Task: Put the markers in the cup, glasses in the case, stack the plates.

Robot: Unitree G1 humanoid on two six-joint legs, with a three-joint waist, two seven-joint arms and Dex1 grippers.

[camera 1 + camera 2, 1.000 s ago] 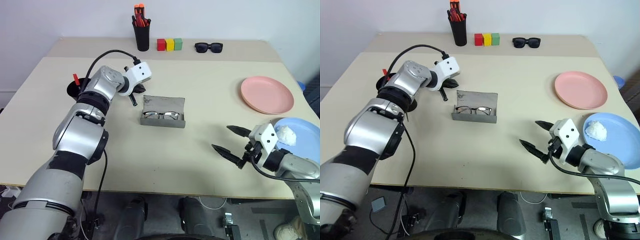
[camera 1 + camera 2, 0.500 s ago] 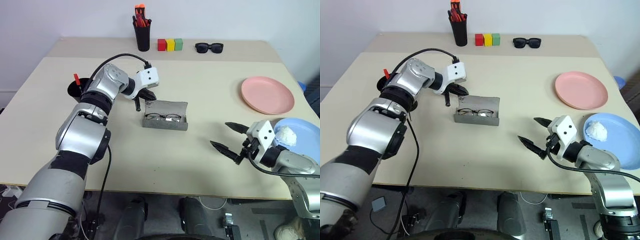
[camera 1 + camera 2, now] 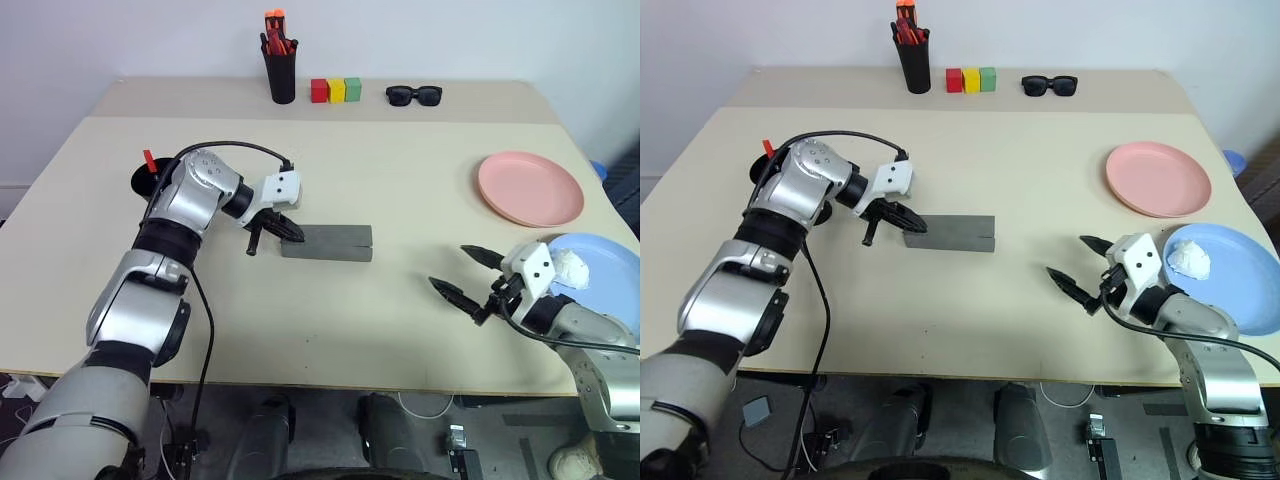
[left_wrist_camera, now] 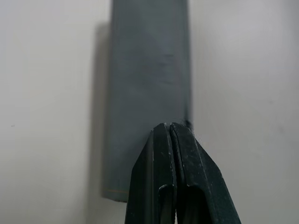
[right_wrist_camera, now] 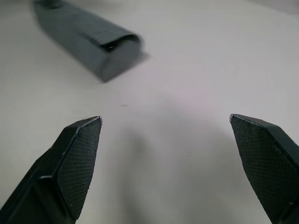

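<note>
Glasses step closing out: grey case [image 3: 326, 242] lying mid-table, lid now down where a second ago open with glasses showing. Left gripper [image 3: 285, 230], fingers pressed together, resting at case's left end. Right gripper [image 3: 468, 276] spread wide, empty, near front right corner. Next, probably: stacking salmon plate [image 3: 530, 188] and blue plate [image 3: 610, 275].
</note>
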